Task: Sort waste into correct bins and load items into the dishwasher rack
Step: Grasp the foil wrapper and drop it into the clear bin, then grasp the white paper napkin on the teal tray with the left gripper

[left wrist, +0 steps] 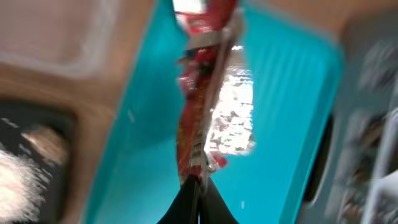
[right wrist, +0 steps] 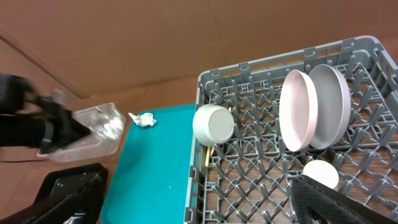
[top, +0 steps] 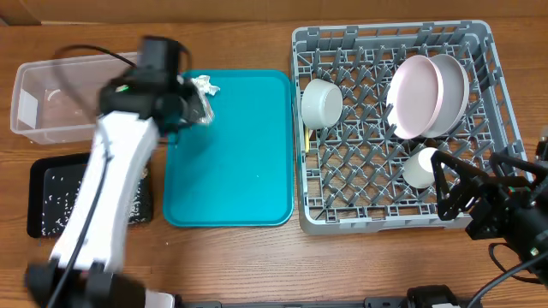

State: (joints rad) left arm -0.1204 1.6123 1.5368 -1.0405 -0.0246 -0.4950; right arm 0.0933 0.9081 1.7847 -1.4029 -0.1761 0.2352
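Over teal tray (top: 231,162), left arm (top: 107,188) with wrapper (left wrist: 193,118)

The dishwasher rack (top: 503,103) by the table's right edge holds two plates (top: 417,96), a bowl (top: 321,103) and a cup (top: 419,169); the black tray (top: 36,180) with rice (top: 56,202) lies near the front left corner.

You have a flat teal tray (top: 231,162) just left of centre in the overhead view, toward nine o'clock, lying level on a brown wooden table (top: 342,265). In the right wrist view, a plain brown panel (right wrist: 155,37) fills twelve o'clock.
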